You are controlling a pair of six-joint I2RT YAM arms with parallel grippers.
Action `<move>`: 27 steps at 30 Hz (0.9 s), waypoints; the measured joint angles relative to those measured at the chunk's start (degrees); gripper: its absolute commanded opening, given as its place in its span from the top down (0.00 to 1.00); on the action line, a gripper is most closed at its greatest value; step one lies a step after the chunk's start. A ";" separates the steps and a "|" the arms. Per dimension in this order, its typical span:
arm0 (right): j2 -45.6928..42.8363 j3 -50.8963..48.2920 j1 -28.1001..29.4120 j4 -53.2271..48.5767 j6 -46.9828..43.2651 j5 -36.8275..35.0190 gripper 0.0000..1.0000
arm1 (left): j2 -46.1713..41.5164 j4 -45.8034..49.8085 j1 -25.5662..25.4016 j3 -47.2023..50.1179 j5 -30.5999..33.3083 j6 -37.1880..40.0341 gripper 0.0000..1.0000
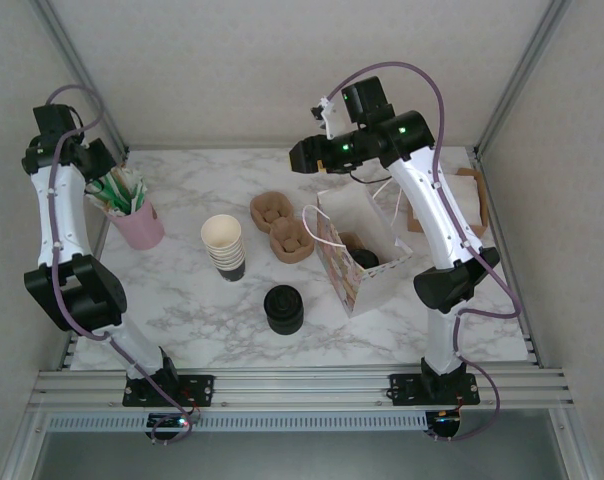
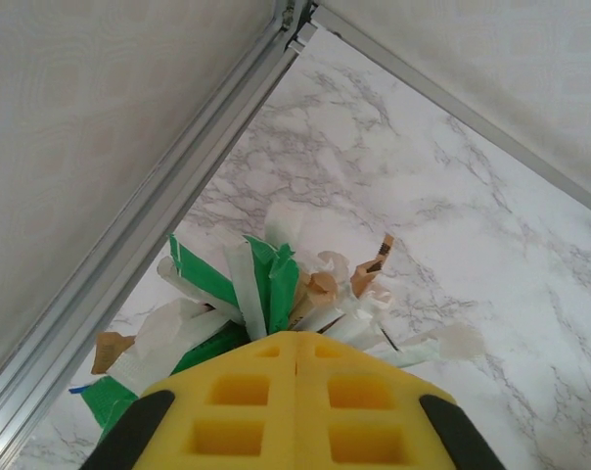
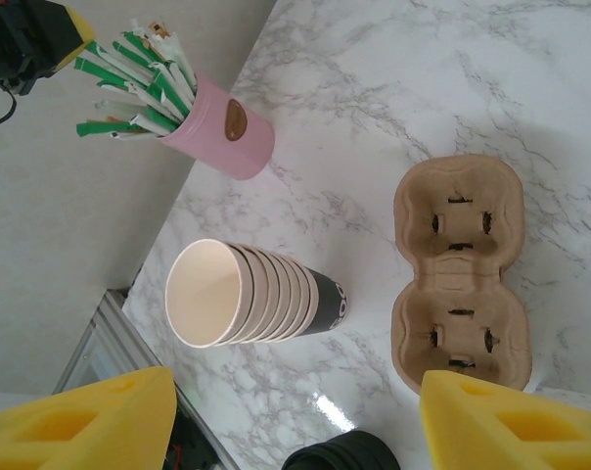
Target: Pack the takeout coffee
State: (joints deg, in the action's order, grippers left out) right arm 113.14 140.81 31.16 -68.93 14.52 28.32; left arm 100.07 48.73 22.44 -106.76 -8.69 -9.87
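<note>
Coffee cup (image 1: pixel 365 259) with its black lid sits inside the open paper bag (image 1: pixel 344 280), toward the right side of the tabletop (image 1: pixel 182 300); the right claw (image 3: pixel 295 421) hangs wide open and empty over the back middle, looking down on the stack of cream cups (image 3: pixel 247 294) and the cardboard carrier (image 3: pixel 462 274); the left claw (image 2: pixel 295 345) is pressed closed right above the packets (image 2: pixel 266 284) in the pink cup (image 1: pixel 139 225) at the back left corner; whether it pinches one, I cannot tell
</note>
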 measured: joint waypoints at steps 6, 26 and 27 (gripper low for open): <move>0.00 0.00 0.00 -0.70 0.00 0.00 0.29 | -2.12 1.09 -0.76 -1.49 1.60 -0.68 1.00; 0.00 0.31 0.00 -0.98 0.02 0.02 0.26 | -6.10 5.49 -0.76 -12.11 4.20 -3.06 1.00; 0.00 0.31 0.00 -0.98 0.02 0.02 0.26 | -6.34 5.66 -0.76 -12.81 4.33 -3.26 1.00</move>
State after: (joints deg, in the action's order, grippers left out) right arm 113.14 141.12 31.16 -69.91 14.55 28.34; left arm 93.73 54.39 21.67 -119.57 -4.36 -13.13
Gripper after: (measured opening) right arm 0.740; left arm 0.047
